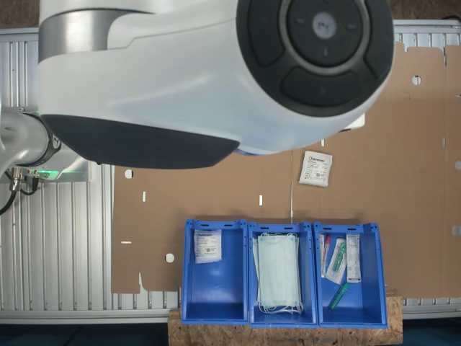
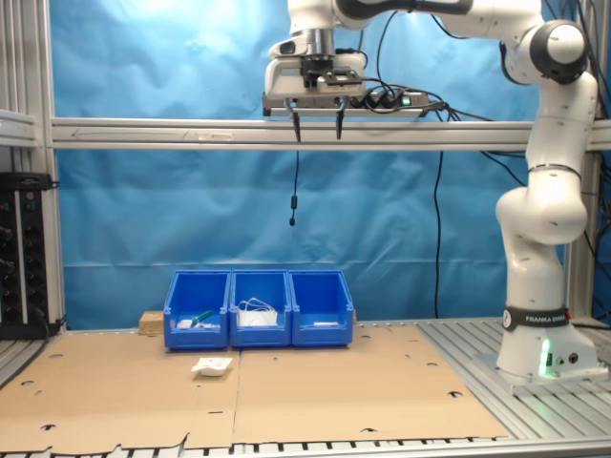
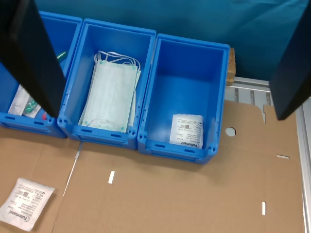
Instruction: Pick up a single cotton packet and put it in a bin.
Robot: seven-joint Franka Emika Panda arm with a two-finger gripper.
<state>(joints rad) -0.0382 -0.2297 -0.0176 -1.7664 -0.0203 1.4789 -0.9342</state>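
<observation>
The pincer (image 2: 316, 127) hangs open and empty, high above the bins. The cotton packet (image 2: 212, 365) lies flat on the cardboard-covered worktop (image 2: 334, 391), far below, just before the tube bin (another packet already sits in the end bin (image 3: 187, 97)).

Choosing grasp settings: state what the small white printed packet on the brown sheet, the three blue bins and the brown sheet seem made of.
Small flat white cotton packet: looks like thin paper or film with a matte face; slightly puffed with crimped edges, so probably soft.
Deep rectangular blue bin: moulded plastic, smooth with a slight sheen on its rim and walls.
Flat brown sheet: appears to be matte cardboard, with die-cut slots and holes.
</observation>
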